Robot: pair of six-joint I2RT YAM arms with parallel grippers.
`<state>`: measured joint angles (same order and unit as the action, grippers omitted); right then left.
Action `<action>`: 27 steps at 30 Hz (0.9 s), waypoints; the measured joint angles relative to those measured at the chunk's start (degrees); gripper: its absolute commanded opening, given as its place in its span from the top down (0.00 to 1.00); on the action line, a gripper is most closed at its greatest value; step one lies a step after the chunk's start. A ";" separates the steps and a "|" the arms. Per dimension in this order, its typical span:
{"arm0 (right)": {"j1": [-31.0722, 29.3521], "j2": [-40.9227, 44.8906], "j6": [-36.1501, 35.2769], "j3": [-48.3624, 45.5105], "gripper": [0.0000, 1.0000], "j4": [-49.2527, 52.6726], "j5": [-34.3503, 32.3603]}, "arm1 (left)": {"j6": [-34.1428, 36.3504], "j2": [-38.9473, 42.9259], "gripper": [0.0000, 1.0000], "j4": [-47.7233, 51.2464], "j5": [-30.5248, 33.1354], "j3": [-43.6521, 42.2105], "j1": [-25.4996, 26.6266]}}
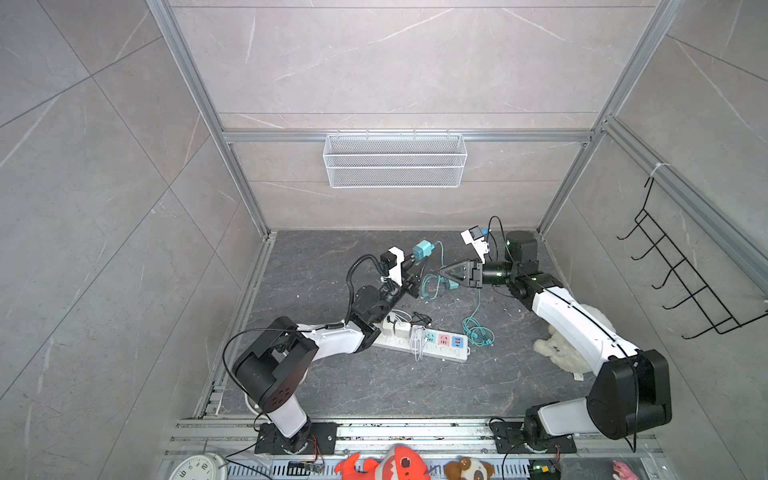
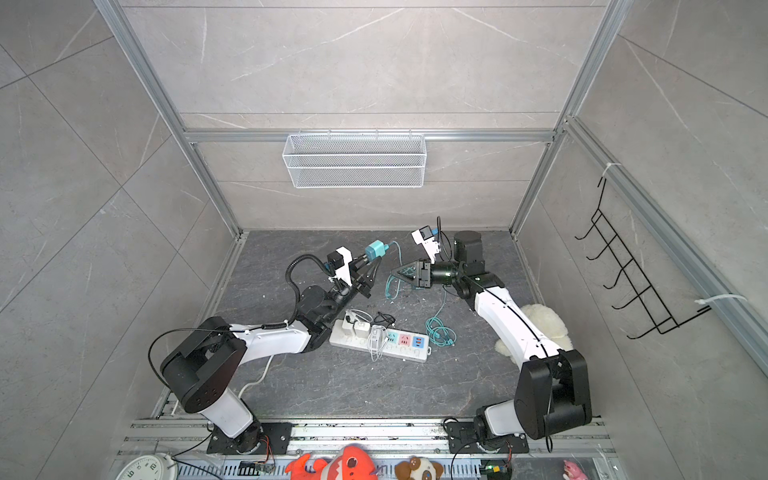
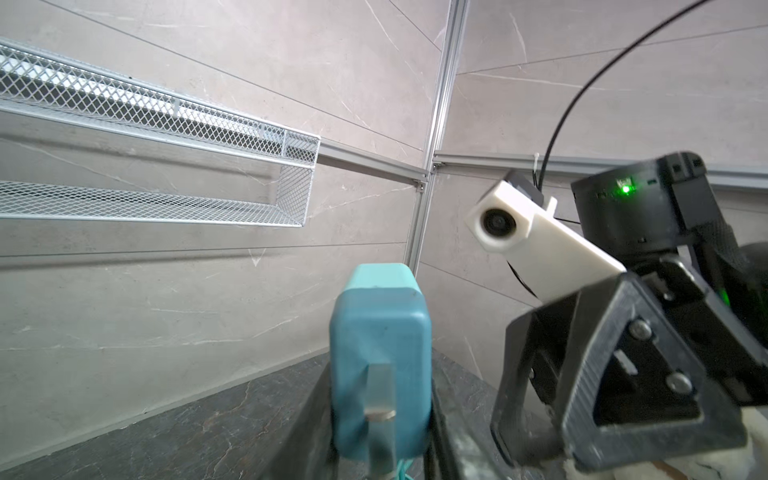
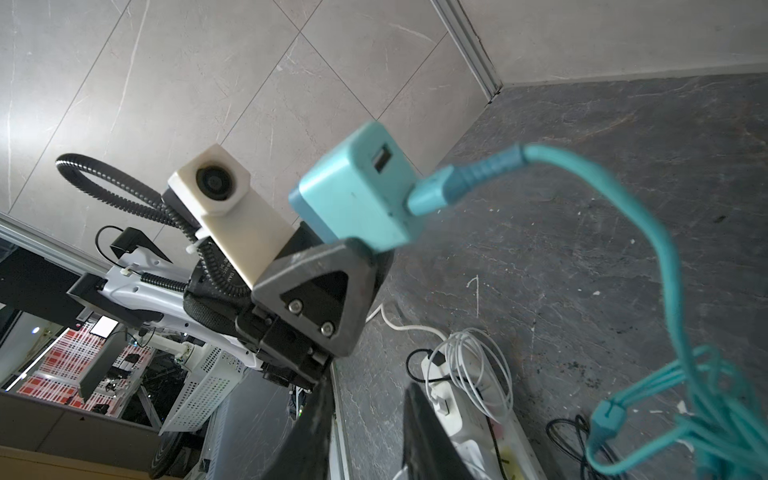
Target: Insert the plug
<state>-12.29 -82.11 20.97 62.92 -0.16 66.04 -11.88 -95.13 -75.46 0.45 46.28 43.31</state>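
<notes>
The plug (image 1: 423,250) (image 2: 376,249) is a teal cube charger held up in the air at the back of the floor. My left gripper (image 1: 419,264) (image 3: 380,436) is shut on its sides, with one metal prong (image 3: 380,386) facing the left wrist camera. A teal cable (image 4: 582,174) leaves its USB face and droops to a coil (image 1: 478,332) hanging above the floor. My right gripper (image 1: 442,272) (image 4: 368,382) hovers just right of the plug, beside the hanging cable, with a narrow bare gap between its fingers. The white power strip (image 1: 440,353) (image 2: 399,353) lies below, with teal, pink and blue sockets.
White chargers (image 1: 395,328) and a white cable bundle (image 1: 417,338) occupy the strip's left end. A white plush (image 1: 557,345) lies under the right arm. A wire basket (image 1: 395,160) hangs on the back wall and a black hook rack (image 1: 681,282) on the right wall.
</notes>
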 measured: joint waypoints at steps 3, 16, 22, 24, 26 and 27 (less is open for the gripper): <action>-0.02 -1.05 0.96 -0.02 0.68 -3.50 0.22 | -3.80 -0.83 1.00 -0.04 -0.72 1.29 -1.97; 0.92 -4.83 9.33 1.97 0.68 -12.15 -5.44 | -23.67 -10.75 1.00 -0.04 -17.90 15.89 -11.43; 2.08 -4.83 9.53 1.99 0.68 -12.24 -5.38 | -29.55 -13.77 1.00 -0.15 -31.32 20.04 -15.69; 2.14 -4.83 10.23 1.97 0.67 -13.00 -5.38 | -29.83 -14.34 1.00 -0.11 -35.12 20.70 -16.65; 2.08 -4.83 11.23 1.95 0.67 -14.12 -5.35 | -29.97 -14.67 1.00 -0.13 -38.03 21.07 -17.44; 1.95 -4.83 11.69 1.95 0.68 -14.86 -5.38 | -29.99 -14.82 1.00 -0.11 -39.04 21.24 -17.68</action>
<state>-10.35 -86.94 32.67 64.86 -15.03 60.66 -41.87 -109.95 -75.57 -38.59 67.53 25.63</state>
